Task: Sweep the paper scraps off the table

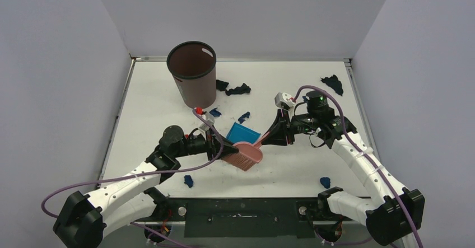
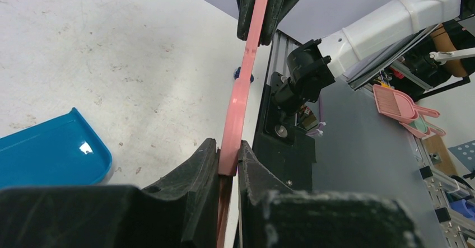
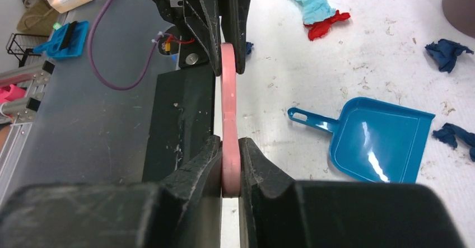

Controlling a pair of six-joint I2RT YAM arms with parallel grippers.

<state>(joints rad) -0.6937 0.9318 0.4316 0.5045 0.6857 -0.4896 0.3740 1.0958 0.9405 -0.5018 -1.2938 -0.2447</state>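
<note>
Gripping pink brush (image 1: 245, 154) together, left hand (image 1: 219, 150), right hand (image 1: 269, 138), paper scraps (image 1: 238, 89) scattered.

I see the white, faintly specked flat tabletop (image 1: 157, 108) carrying a bright blue plastic dustpan (image 1: 242, 132) just beyond the head of the pink hand brush (image 1: 245, 154). A dark brown round bin (image 1: 193, 74) stands upright farther beyond it, to the left. Small crumpled dark blue paper scraps (image 1: 232, 87) lie scattered: some between bin and dustpan, one well beyond the brush to the right, and two on its near side.
</note>
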